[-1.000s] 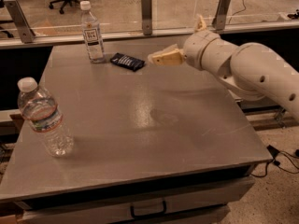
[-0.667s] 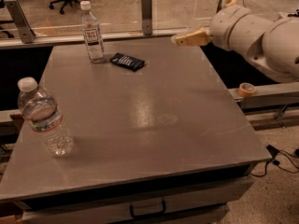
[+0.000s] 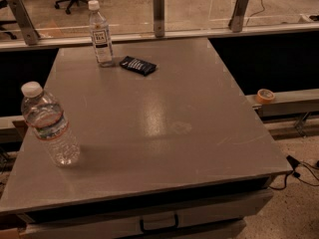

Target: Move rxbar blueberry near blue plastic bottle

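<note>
— Claw? You can't see it anywhere, but it's wide apart.
— Where's your rxbar blueberry (image 3: 138, 65)?
— Flat on the surface (image 3: 164, 133), just beside the blue plastic bottle (image 3: 101, 34), not touching it.
— Close enough?
— I think so. That may be why the claw is away.

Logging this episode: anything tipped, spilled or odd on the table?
Nothing stands out. The blue plastic bottle and the wider bottle both stand upright, the rxbar blueberry lies flat beside the slim one, and the table shows no spill. The end effector is out of view.
</note>
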You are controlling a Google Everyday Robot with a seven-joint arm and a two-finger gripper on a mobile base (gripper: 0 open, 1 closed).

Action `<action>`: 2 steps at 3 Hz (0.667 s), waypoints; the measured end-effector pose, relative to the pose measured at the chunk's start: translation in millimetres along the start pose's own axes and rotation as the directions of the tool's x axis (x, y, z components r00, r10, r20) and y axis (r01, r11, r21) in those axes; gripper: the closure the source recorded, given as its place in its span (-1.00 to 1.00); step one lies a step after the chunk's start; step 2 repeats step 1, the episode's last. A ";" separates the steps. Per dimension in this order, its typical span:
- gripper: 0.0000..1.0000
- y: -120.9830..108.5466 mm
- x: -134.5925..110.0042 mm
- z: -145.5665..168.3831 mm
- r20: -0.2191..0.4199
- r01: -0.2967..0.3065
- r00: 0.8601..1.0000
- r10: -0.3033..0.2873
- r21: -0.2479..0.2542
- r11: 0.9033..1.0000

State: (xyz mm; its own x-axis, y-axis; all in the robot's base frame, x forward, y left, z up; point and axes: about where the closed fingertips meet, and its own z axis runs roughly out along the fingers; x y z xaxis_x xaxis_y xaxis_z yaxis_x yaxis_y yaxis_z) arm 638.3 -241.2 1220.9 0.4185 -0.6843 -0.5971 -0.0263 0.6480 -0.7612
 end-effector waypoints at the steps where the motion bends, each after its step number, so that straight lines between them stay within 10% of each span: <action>1: -1.00 4.8 -2.3 2.3 0.004 0.005 1.000 -0.005 -0.006 1.000; 2: -1.00 4.8 -2.3 2.3 0.004 0.005 1.000 -0.005 -0.006 1.000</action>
